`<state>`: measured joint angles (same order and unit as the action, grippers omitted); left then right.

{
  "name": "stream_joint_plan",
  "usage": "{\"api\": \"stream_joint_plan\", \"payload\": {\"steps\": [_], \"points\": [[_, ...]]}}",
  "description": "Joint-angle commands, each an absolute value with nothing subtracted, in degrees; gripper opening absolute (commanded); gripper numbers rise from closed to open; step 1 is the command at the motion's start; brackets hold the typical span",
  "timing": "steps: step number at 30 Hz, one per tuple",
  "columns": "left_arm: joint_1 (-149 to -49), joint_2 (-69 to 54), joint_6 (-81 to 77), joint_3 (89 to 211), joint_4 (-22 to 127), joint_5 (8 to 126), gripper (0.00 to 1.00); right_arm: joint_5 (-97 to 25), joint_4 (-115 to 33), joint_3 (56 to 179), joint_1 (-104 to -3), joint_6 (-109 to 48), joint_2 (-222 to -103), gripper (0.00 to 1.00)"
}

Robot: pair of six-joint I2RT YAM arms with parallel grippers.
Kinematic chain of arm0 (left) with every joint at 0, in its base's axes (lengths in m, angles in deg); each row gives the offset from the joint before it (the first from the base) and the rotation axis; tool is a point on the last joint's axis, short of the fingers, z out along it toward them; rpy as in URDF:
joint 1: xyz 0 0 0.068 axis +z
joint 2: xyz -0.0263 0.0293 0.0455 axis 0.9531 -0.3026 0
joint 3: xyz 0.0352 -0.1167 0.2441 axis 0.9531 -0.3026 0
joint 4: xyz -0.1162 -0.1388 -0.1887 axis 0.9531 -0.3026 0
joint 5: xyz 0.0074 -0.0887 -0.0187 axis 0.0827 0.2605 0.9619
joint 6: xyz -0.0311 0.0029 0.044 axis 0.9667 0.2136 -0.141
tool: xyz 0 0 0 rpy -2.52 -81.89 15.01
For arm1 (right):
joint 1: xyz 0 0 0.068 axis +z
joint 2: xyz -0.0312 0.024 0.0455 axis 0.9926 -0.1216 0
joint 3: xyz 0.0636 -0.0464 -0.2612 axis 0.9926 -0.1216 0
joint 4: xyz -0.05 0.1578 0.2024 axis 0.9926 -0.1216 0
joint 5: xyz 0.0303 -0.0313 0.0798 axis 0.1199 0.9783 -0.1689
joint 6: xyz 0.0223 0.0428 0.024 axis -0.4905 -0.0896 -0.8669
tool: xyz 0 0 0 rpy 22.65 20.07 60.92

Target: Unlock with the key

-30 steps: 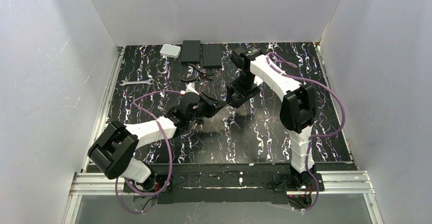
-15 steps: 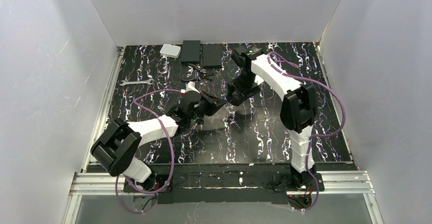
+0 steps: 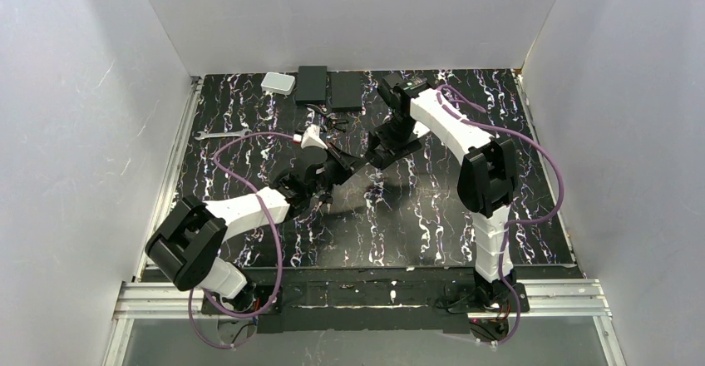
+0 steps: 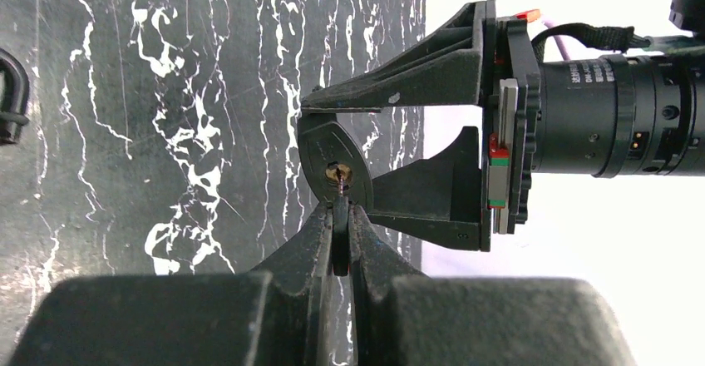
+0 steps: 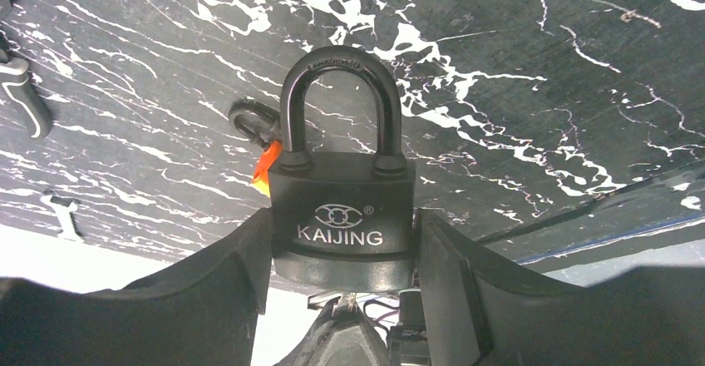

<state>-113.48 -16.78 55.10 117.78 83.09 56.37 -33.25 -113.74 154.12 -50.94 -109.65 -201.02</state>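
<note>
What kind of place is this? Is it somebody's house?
Probably a robot test lab, not a house. A left arm and a right arm sit fixed at the edge of a black marbled table. Plain white walls box it in. A padlock and a wrench are there.

Matt black metal padlock [image 5: 341, 216]; scuffed black-and-white marbled table [image 5: 540, 91]

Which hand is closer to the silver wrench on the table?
Left. The left hand sits right of the wrench; the right hand, gripping the padlock, is farther right.
</note>
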Motion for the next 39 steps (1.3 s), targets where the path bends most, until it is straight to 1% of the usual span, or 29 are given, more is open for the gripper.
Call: {"api": "stream_joint_plan", "payload": {"steps": [1, 5, 7, 9, 11, 13, 16, 23, 25, 29, 32, 34, 39], "points": [[-114.97, -14.01, 47.98, 118.37, 83.12, 53.00, 0.00, -44.02, -112.63, 156.01, -49.16, -112.58, -197.85, 0.01], [-115.07, -14.79, 49.83, 118.32, 83.01, 53.14, 0.00, -44.15, -112.37, 156.30, -48.87, -112.98, -197.87, 0.01], [-115.04, -16.00, 56.68, 118.02, 82.35, 53.24, 0.00, -44.15, -112.19, 156.36, -48.75, -113.16, -197.80, 0.01], [-114.86, -17.96, 68.02, 117.69, 82.07, 54.59, 0.00, -43.88, -112.18, 156.38, -48.74, -113.22, -197.72, 0.01], [-114.61, -19.73, 69.99, 118.66, 82.60, 57.71, 0.00, -43.72, -112.13, 156.24, -48.74, -113.24, -197.56, 0.01], [-114.83, -20.00, 64.84, 120.77, 82.48, 58.77, 0.00, -43.55, -112.13, 156.22, -48.73, -113.38, -197.36, 0.01], [-115.84, -18.91, 58.90, 121.83, 82.51, 57.08, 0.00, -43.53, -111.97, 156.23, -48.65, -113.64, -197.08, 0.01], [-117.73, -15.05, 34.02, 121.90, 82.69, 53.87, 0.00, -43.87, -112.22, 157.42, -48.48, -113.80, -196.92, 0.01], [-117.74, -13.80, 31.29, 120.69, 82.71, 51.75, 0.00, -43.75, -112.13, 157.70, -48.30, -113.68, -196.87, 0.01], [-117.73, -13.55, 31.23, 119.63, 82.70, 50.38, 0.00, -43.87, -111.51, 157.60, -47.82, -113.77, -196.69, 0.01], [-117.73, -14.10, 37.59, 118.96, 82.21, 48.30, 0.00, -43.98, -110.28, 157.15, -47.38, -114.08, -196.48, 0.01], [-117.47, -14.62, 46.24, 118.94, 79.64, 46.92, 0.00, -44.04, -109.88, 156.83, -47.19, -114.41, -196.21, 0.01], [-116.75, -16.99, 62.03, 118.37, 78.23, 49.71, 0.00, -43.40, -109.50, 156.31, -46.93, -115.11, -195.77, 0.01]]}}
